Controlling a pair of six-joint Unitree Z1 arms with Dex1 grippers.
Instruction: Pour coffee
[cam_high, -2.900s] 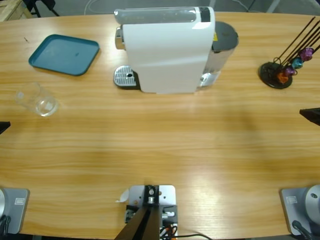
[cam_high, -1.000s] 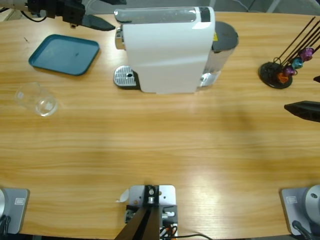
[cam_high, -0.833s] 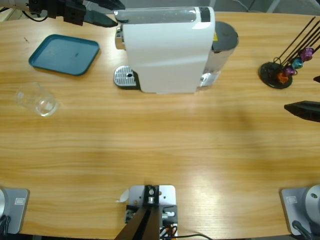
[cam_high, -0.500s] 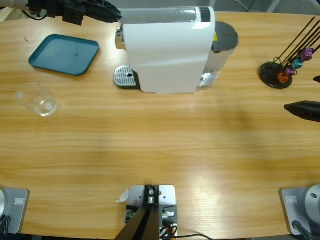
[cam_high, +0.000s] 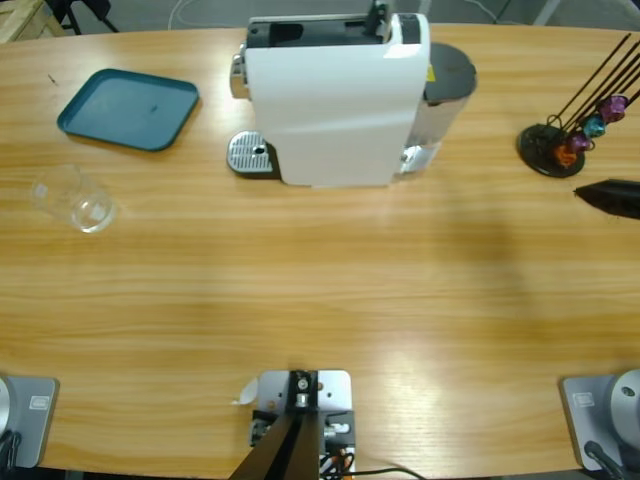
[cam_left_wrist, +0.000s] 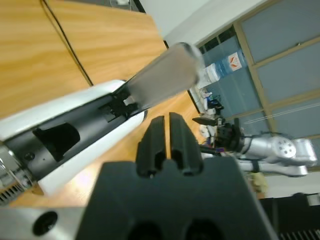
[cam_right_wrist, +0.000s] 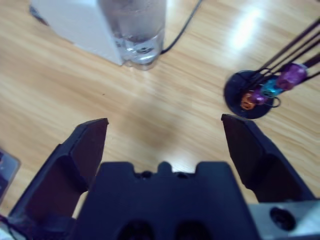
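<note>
Left wrist view showed the left gripper (cam_left_wrist: 169, 131) clenched empty just below the coffee machine's (cam_high: 335, 100) raised lever (cam_left_wrist: 162, 77), while the right gripper (cam_right_wrist: 165, 127) hung released, the capsule rack (cam_right_wrist: 257, 92) ahead to its right and the glass tumbler (cam_high: 75, 199) well apart from both, coffee not discernible.

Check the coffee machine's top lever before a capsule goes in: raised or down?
Raised. The lever stands up off the coffee machine, baring the dark capsule slot.
</note>
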